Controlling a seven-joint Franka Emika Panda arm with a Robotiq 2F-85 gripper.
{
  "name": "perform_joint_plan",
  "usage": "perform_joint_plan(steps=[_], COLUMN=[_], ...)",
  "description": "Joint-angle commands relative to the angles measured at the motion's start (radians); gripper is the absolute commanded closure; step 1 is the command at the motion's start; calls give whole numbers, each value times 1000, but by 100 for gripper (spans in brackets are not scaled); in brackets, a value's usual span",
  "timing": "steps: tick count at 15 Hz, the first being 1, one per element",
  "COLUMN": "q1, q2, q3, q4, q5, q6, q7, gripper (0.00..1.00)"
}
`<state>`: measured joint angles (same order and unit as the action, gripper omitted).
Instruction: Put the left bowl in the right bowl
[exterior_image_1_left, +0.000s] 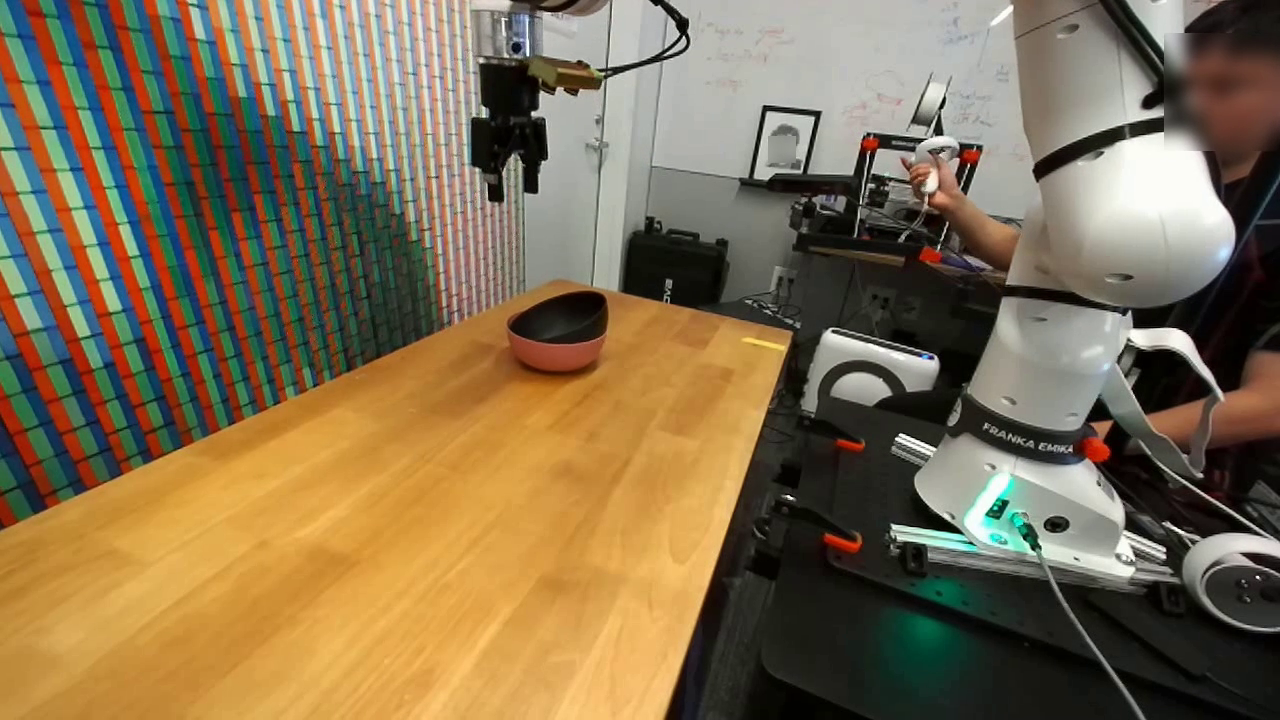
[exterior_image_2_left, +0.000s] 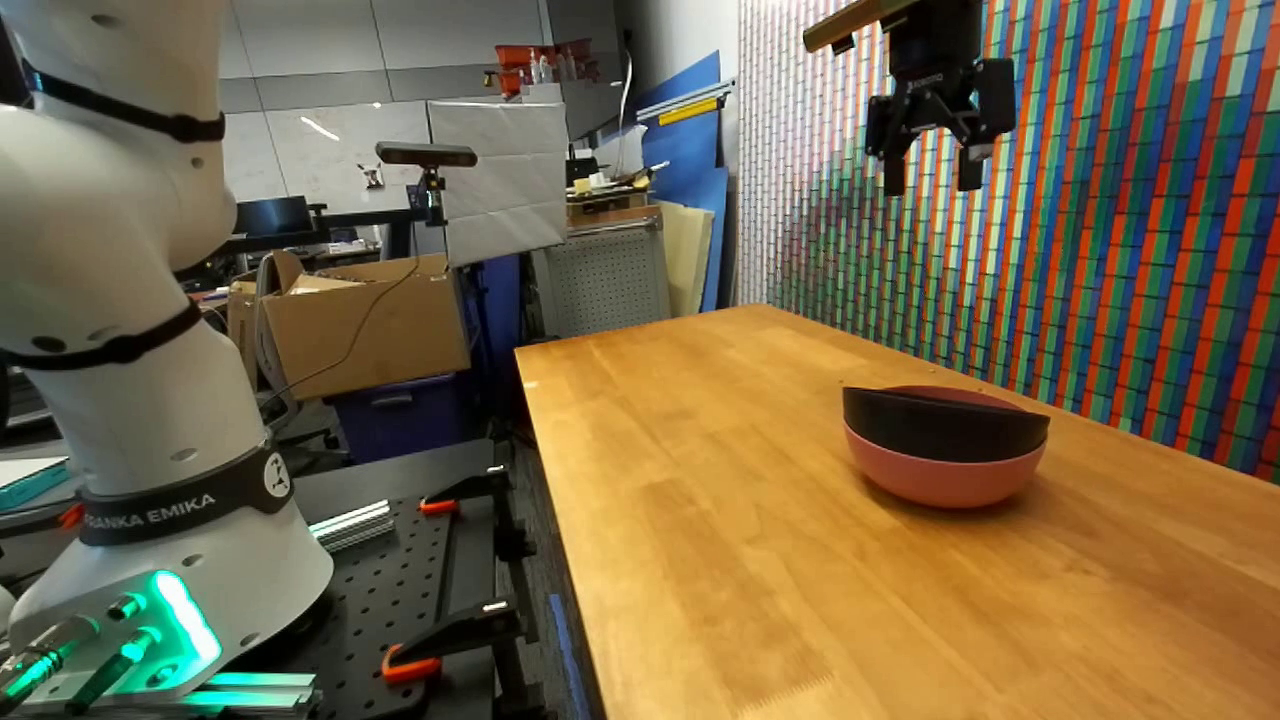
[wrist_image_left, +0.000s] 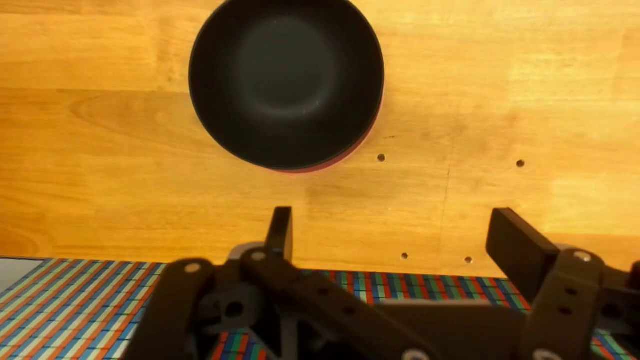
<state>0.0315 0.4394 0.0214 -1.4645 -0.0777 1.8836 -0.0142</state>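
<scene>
The left bowl, small, black and matt, sits inside the right bowl, a reddish-pink shallow bowl, on the table. In both exterior views the left bowl (exterior_image_1_left: 565, 318) (exterior_image_2_left: 940, 425) is tilted, one side of its rim higher, and the right bowl (exterior_image_1_left: 556, 355) (exterior_image_2_left: 945, 482) stands flat under it. In the wrist view the left bowl (wrist_image_left: 285, 75) covers nearly all of the right bowl (wrist_image_left: 330, 164); only a thin rim shows. My gripper (exterior_image_1_left: 513, 188) (exterior_image_2_left: 932, 180) is high above the table, apart from both bowls. In the wrist view the gripper (wrist_image_left: 391, 215) is open with nothing between its fingers.
The wooden table (exterior_image_1_left: 480, 500) (exterior_image_2_left: 720, 520) carries the bowls near its long edge beside a multicoloured tiled wall (exterior_image_1_left: 250, 200) (exterior_image_2_left: 1120, 220). The robot base (exterior_image_1_left: 1030, 500) stands on a black bench on the opposite side. A person (exterior_image_1_left: 1230, 110) stands behind the arm.
</scene>
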Motion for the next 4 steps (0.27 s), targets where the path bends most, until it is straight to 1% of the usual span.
perform_joint_plan(steps=[1,4], q1=[6,10], q2=[5,13], q3=[-3,-3], q4=[14,33], q5=[-9,-21], q6=[-25,-52], q7=[0,0], gripper=[0,0])
